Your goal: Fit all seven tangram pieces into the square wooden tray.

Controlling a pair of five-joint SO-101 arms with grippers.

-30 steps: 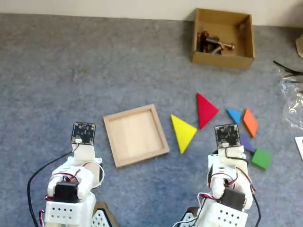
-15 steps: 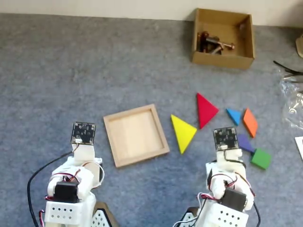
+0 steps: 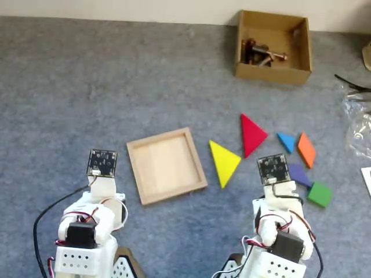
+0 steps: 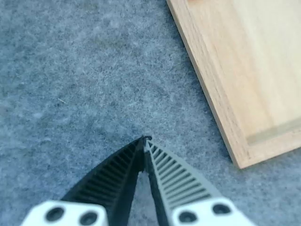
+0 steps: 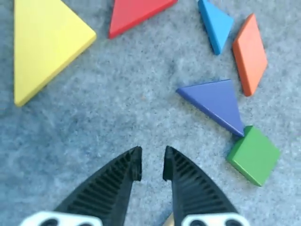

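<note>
The square wooden tray (image 3: 167, 165) lies empty on the grey carpet; its corner (image 4: 244, 108) is just to the right of my left gripper (image 4: 145, 140), which is shut and holds nothing. To the tray's right lie the yellow triangle (image 3: 223, 162), red triangle (image 3: 251, 134), small blue triangle (image 3: 286, 141), orange parallelogram (image 3: 306, 150), purple triangle (image 3: 300, 174) and green square (image 3: 319, 194). My right gripper (image 5: 151, 162) hovers slightly open over bare carpet, with the purple triangle (image 5: 214, 102) and green square (image 5: 254, 154) to one side and the yellow triangle (image 5: 42, 44) to the other.
A cardboard box (image 3: 272, 46) with metal parts stands at the back right. Clear plastic wrapping (image 3: 359, 124) lies at the right edge. Wide bare carpet stretches left of the tray and behind it.
The right arm's wrist has shifted a little to the left, toward the yellow triangle. The left arm and all pieces have stayed put.
</note>
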